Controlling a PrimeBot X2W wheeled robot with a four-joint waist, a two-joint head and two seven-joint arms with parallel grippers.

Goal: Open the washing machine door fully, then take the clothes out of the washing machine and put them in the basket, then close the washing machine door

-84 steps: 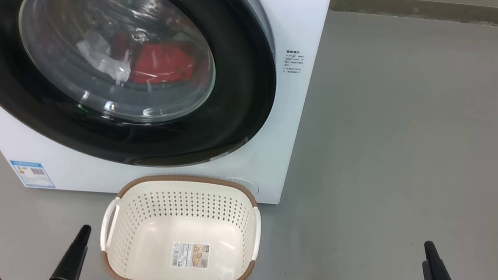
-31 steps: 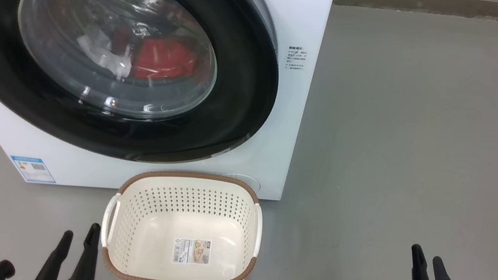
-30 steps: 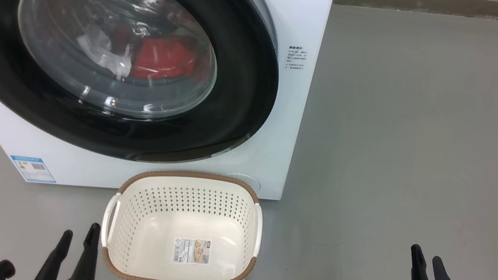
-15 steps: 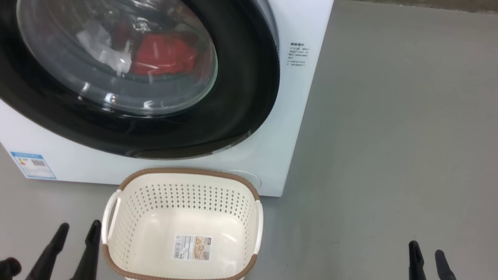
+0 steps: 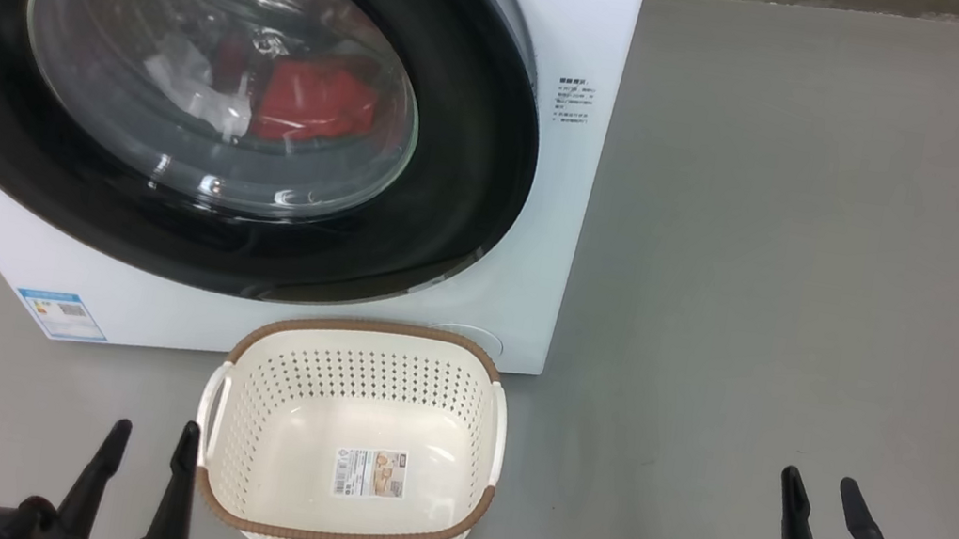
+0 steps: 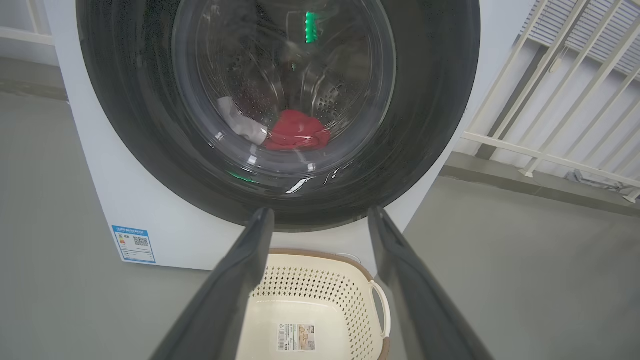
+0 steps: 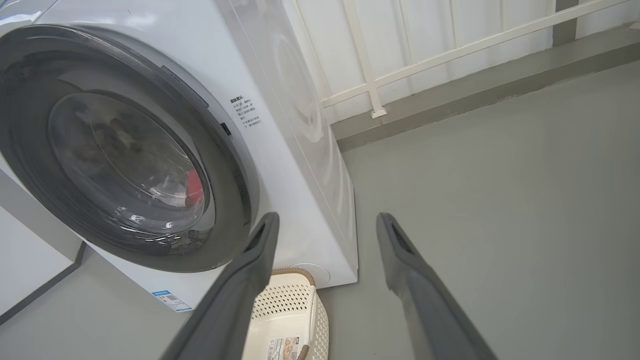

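Cream perforated plastic basket [image 5: 358, 384] lies just right of the left jaws, well left of the right jaws; both pairs apart, empty.

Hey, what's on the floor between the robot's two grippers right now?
In the head view, the basket sits right beside the left gripper; from there to the right gripper it is bare grey floor.

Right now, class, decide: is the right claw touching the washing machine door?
Apart. The head view shows grey floor between the open right claw and the washing machine door.
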